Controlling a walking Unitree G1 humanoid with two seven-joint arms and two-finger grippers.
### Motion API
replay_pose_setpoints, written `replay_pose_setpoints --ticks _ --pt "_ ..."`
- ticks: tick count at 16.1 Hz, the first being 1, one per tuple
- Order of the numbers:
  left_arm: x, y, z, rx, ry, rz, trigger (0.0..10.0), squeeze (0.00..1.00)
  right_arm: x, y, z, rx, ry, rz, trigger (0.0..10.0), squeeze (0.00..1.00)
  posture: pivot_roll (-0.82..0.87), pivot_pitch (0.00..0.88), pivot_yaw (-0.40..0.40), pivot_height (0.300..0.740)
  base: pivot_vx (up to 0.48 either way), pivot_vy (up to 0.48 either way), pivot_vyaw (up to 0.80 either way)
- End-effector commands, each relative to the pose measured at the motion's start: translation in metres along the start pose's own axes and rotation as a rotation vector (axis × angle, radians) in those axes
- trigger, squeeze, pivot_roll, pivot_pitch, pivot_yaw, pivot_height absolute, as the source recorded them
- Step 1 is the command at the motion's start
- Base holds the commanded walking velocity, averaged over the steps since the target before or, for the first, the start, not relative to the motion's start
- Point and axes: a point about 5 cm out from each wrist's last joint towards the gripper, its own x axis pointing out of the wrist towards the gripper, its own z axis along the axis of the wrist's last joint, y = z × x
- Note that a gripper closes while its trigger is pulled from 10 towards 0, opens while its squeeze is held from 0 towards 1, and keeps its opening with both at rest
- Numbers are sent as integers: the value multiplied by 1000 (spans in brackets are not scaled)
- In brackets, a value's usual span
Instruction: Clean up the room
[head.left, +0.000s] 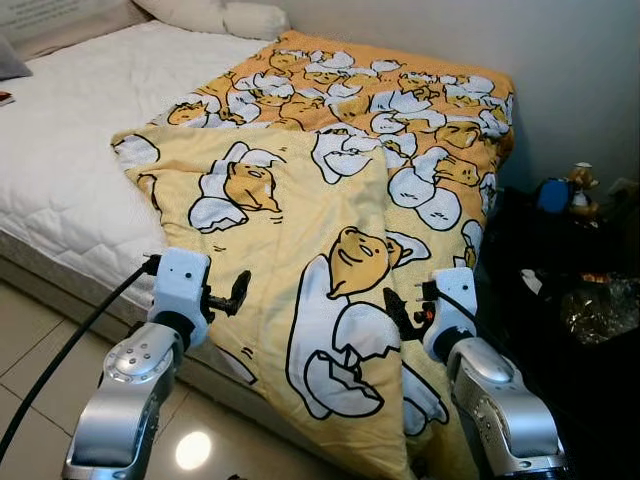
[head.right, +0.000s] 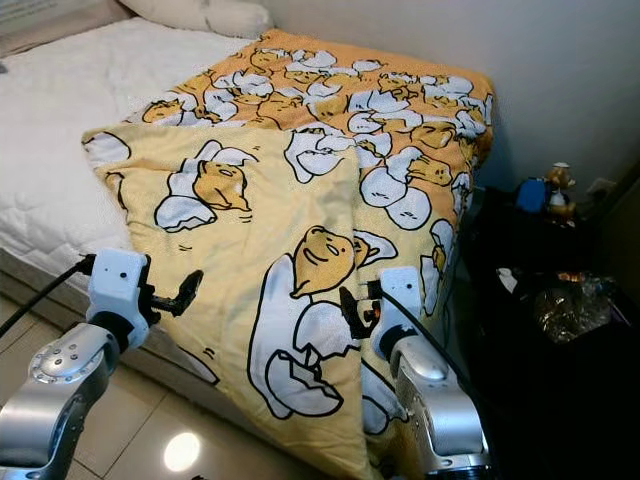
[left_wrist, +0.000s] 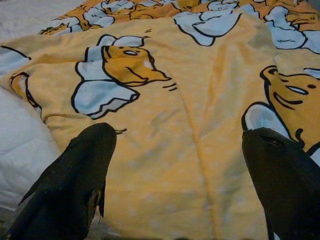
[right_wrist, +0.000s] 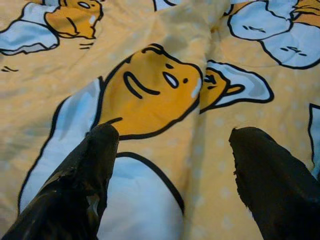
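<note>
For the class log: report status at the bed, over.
Left pincer and right pincer open, over blanket. Blanket rumpled, hanging off mattress. Dark clutter to the right.

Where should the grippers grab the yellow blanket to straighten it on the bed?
Probably the hanging bottom hem of the yellow blanket, coming from the foot side where both arms already are. The fabric droops past the mattress edge there, so fingers can close around it. Left gripper and right gripper are both open, spaced apart over that stretch.

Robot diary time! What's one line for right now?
blanket: rumpled on bed | left gripper: open, over blanket | right gripper: open, over blanket
</note>
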Motion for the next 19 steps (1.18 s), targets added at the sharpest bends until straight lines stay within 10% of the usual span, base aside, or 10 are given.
replay_pose_setpoints --ticks 1,2,19 --pt "1 1 -1 2 16 -4 10000 925 2 0 7 21 -20 8 10000 0 5 0 -20 740 0 0 0" --pt "2 2 0 3 14 -5 10000 925 2 0 7 25 -21 15 10000 1000 7 0 -21 740 0 0 0" --pt "1 -2 0 21 21 -43 10000 925 2 2 6 25 -21 16 10000 1000 9 0 -18 740 0 0 0"
